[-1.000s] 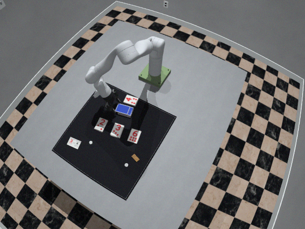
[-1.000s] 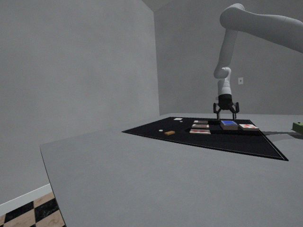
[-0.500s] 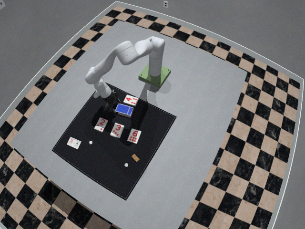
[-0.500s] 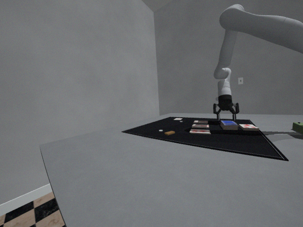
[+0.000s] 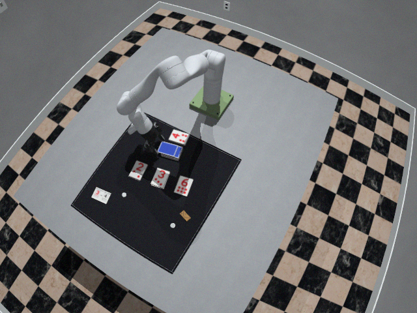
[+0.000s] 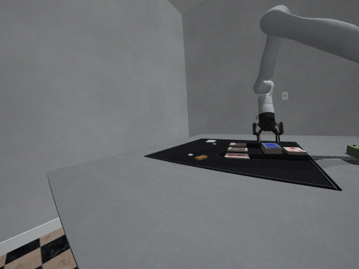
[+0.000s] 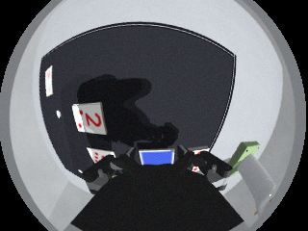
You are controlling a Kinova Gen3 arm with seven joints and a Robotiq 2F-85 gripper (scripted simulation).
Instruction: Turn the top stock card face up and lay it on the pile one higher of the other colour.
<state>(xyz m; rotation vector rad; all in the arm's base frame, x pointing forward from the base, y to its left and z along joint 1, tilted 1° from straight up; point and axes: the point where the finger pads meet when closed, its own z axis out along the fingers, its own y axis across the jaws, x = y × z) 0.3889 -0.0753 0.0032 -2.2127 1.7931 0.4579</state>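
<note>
Gripper, spread and empty, now hovers beside the stock, inward from the table's base-side edge. Top card unturned; grasp likely next.

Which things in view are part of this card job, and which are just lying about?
Part of the job:
- blue stock
- red 2
- red 3
- red 4
- red 6
- fingers, open

Just lying about, it seems:
- orange tile
- two white discs
- small "3, 4" card, though possibly a rule reminder
</note>
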